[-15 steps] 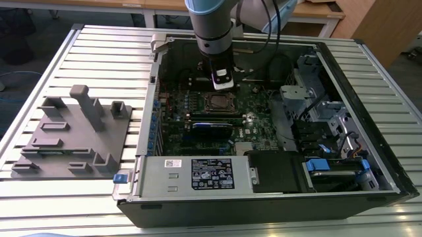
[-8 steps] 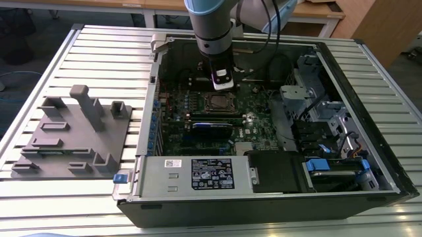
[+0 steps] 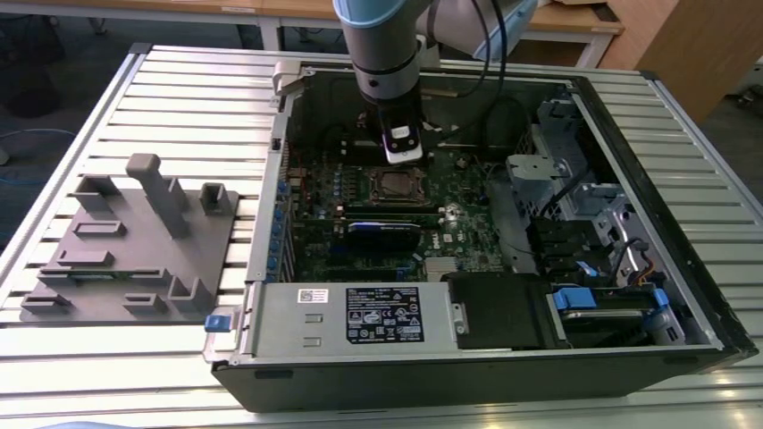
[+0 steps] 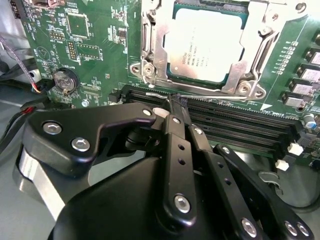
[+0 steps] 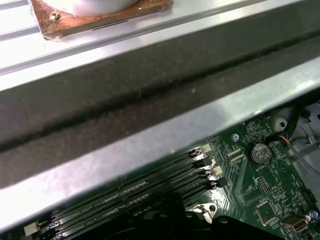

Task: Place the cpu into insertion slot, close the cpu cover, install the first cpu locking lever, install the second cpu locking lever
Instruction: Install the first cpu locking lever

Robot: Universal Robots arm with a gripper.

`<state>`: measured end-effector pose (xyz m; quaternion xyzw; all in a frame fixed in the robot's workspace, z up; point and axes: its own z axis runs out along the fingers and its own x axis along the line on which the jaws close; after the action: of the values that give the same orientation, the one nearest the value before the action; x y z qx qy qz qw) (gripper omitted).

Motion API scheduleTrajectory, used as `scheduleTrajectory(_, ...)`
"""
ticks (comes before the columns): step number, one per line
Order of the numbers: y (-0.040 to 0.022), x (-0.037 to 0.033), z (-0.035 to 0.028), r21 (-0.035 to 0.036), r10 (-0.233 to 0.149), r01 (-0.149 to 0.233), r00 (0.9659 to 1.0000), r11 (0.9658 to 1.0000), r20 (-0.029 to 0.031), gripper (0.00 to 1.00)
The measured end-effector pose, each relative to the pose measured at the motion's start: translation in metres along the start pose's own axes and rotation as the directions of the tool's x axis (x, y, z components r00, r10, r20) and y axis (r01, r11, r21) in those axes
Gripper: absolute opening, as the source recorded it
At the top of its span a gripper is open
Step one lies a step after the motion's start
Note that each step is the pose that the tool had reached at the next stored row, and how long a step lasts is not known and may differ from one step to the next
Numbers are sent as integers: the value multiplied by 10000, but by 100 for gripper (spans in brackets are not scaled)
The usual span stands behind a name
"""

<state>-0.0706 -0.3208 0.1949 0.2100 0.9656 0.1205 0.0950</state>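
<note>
Your gripper (image 4: pixel 174 102) is pinched shut with nothing in it, tips at a thin lever (image 4: pixel 220 93) along the socket's near edge, over the memory slots (image 4: pixel 235 120). Beyond it the cpu (image 4: pixel 210 44) sits in the slot (image 4: pixel 256 75), cover (image 4: pixel 156 47) down around it. Chip print is there but unreadable. The case (image 3: pixel 667 295) lies open on the table (image 3: pixel 179 98).
</note>
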Motion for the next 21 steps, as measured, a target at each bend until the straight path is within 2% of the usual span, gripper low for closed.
scheduleTrajectory(5, -3, 2, 10, 136, -46, 45, 9999, 9999, 91, 10)
scheduleTrajectory(11, -7, 3, 22, 350, -132, 123, 9995, 9993, 273, 10)
scheduleTrajectory(13, -8, 4, 24, 367, -146, 134, 9994, 9992, 308, 10)
scheduleTrajectory(21, -8, 7, 33, 365, -145, 134, 9994, 9992, 312, 10)
